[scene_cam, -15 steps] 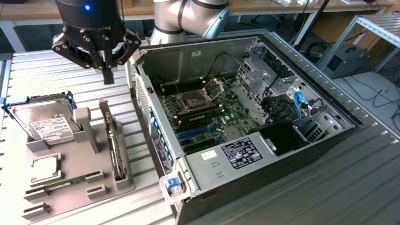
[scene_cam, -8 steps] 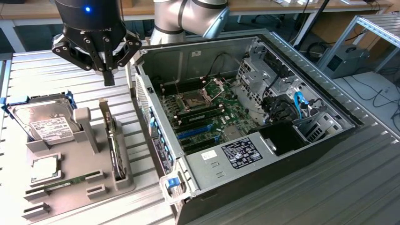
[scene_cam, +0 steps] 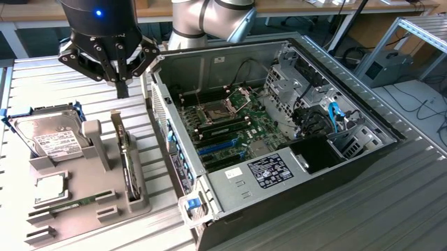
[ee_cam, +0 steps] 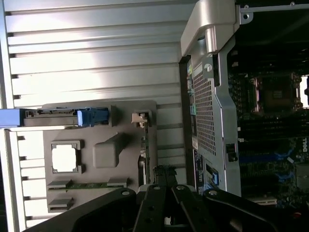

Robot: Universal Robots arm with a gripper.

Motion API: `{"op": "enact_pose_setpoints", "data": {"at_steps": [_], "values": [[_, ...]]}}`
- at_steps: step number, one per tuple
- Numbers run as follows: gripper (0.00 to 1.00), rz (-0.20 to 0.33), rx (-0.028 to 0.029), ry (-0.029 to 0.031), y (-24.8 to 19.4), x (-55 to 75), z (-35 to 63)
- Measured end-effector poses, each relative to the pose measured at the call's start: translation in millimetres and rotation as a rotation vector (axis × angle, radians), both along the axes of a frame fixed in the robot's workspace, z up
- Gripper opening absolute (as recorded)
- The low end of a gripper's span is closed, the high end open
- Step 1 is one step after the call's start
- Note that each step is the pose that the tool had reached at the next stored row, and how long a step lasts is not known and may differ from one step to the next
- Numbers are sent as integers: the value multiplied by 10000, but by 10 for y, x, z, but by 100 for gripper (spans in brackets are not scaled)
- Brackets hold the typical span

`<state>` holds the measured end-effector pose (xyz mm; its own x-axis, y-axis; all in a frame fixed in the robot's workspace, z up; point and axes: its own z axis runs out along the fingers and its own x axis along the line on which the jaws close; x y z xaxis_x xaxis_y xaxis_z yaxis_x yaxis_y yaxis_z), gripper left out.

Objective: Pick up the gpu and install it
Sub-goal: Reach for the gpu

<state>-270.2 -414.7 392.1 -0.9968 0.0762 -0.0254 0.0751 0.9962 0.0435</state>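
The fingers are pressed together with nothing between them, hanging above the far end of the gpu. The card stands on edge in a slot of the grey holder on the counter, just beside the open computer case — untouched. I judge it light and stiff but fragile, a thin bare board whose parts would not bear squeezing; the safest hold looks to be across the upper edge of the board, fingers flat on its two faces — clear of the connector edge. A hard drive and a memory stick sit in the same holder.
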Motion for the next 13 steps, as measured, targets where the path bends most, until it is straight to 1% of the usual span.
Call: {"op": "enact_pose_setpoints", "data": {"at_steps": [6, 9, 13], "values": [[11, 0, -22, 0, -45, 0, 0], [11, 0, -37, 0, -76, 0, 0], [11, 0, -52, 0, -104, 0, 0]]}}
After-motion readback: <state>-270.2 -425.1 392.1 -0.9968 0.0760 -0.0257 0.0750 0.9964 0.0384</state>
